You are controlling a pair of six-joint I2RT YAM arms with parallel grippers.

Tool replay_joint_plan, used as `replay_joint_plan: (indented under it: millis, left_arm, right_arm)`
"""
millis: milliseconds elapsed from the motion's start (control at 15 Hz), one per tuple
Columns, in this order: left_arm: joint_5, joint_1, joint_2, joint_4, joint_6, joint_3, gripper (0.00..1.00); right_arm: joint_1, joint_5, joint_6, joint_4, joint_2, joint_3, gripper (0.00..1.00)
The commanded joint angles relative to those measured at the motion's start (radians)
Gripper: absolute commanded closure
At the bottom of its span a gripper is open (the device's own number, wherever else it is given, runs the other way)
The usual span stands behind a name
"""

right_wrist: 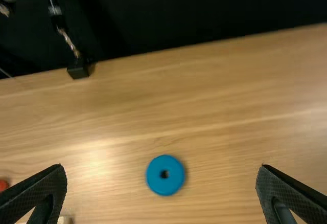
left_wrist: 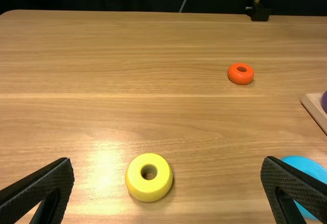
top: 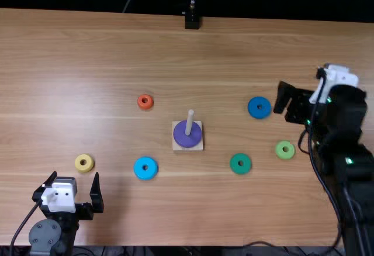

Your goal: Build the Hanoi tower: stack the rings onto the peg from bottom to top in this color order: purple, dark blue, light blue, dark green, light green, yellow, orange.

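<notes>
On the worktop, the left end effector, left of the peg, and right end effector, right of it, have fingers apart. Upright, it passes through the purple ring, cut off in the left wrist view. Right lie dark blue, dark green, light green; left, light blue, yellow, orange.

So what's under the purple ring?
The purple ring lies on a pale wooden base, whose corners poke out around it. The wood beneath the ring is covered and can't be seen.

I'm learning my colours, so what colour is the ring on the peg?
Purple; the top view shows it best.
</notes>
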Motion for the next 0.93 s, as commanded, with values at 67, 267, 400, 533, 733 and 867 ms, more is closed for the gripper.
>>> replay_joint_plan:
  millis: [67,267,400,533,733,867]
  left_arm:
    - [-0.006,0.001,-0.012,-0.075,0.006,-0.109,0.0]
    - [-0.006,0.001,-0.012,-0.075,0.006,-0.109,0.0]
    - [-0.006,0.001,-0.012,-0.075,0.006,-0.109,0.0]
    - [-0.006,0.001,-0.012,-0.075,0.006,-0.109,0.0]
    - [-0.006,0.001,-0.012,-0.075,0.006,-0.109,0.0]
    - [-0.006,0.001,-0.012,-0.075,0.006,-0.109,0.0]
  right_arm:
    - [0.014,0.013,0.068,-0.026,0.171,0.053,0.0]
    - [0.015,0.007,0.067,-0.166,0.331,0.13,0.0]
    - [0.046,0.011,0.065,-0.164,0.403,0.138,0.0]
    - [0.064,0.013,0.057,-0.159,0.475,0.15,0.0]
    - [0.083,0.044,0.054,-0.153,0.566,0.185,0.0]
    - [0.081,0.118,0.041,-0.153,0.604,0.204,0.0]
